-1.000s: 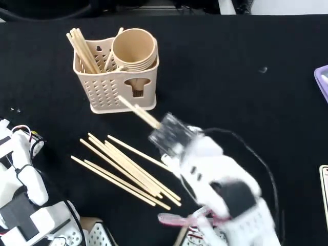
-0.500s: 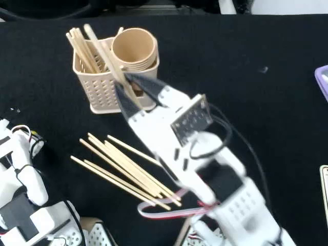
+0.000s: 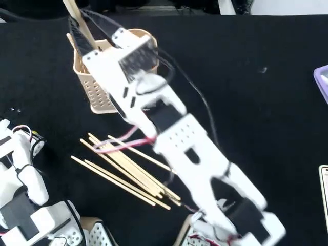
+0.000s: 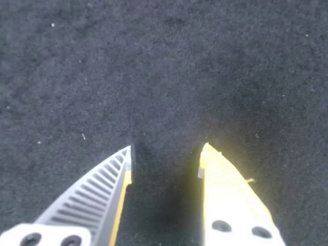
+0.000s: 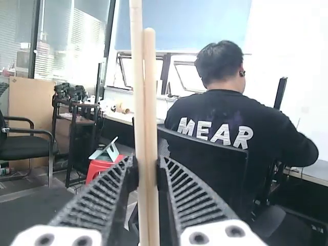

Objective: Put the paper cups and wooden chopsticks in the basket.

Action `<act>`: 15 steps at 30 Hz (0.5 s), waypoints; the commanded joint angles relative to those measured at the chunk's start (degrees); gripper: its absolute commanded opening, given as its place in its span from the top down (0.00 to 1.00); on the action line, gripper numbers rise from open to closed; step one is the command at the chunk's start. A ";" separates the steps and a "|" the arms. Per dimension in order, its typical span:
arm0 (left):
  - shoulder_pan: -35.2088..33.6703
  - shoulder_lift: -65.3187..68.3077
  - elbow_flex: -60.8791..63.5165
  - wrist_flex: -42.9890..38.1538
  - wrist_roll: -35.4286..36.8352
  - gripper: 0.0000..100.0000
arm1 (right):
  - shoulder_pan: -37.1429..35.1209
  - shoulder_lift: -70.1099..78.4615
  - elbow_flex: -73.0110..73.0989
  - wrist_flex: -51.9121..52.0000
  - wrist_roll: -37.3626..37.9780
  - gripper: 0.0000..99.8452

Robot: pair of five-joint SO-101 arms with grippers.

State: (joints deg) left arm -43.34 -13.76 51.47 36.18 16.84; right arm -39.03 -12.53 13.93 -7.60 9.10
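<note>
Over on the left, my left arm is parked at the near corner of the table. Its wrist cam shows the left gripper with the jaws spread apart, nothing between them, just black cloth underneath.

Next along is the basket at the far left of the table. My right arm is stretched diagonally across from the near right side, and it covers most of the basket from above. A bit of the paper cups rim peeks out just past the arm, sitting in the basket's right compartment.

The right gripper is up over the basket's left end, clamped onto a pair of chopsticks. On the right wrist cam the two sticks stand side by side, pinched tight in the right gripper, and they run well out beyond the fingertips. From overhead they angle up and away past the basket's far left corner. I can't tell how high their lower ends sit above the basket, since the gripper hides them.

Nearer to me, the loose chopsticks lie in a rough fan on the cloth, well apart from both grippers, with the right arm's wires crossing over some of them.

At the far right edge there's a purple thing, cut off.
</note>
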 commanded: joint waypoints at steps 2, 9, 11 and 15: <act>0.22 -0.79 -1.45 0.26 0.09 0.78 | 0.53 7.25 -9.80 -1.49 -0.44 0.99; 0.22 -0.79 -1.54 0.26 0.09 0.78 | 0.70 15.69 -12.97 -1.49 -0.44 0.99; 0.31 -0.79 -1.54 0.26 0.09 0.78 | 0.70 17.19 -12.97 -1.49 -0.44 0.99; 0.40 -0.79 -1.54 0.26 0.09 0.78 | 1.49 19.47 -12.88 -1.32 -0.35 0.99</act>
State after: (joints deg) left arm -43.34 -13.76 51.47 36.18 16.84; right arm -39.03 6.81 4.53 -7.60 9.10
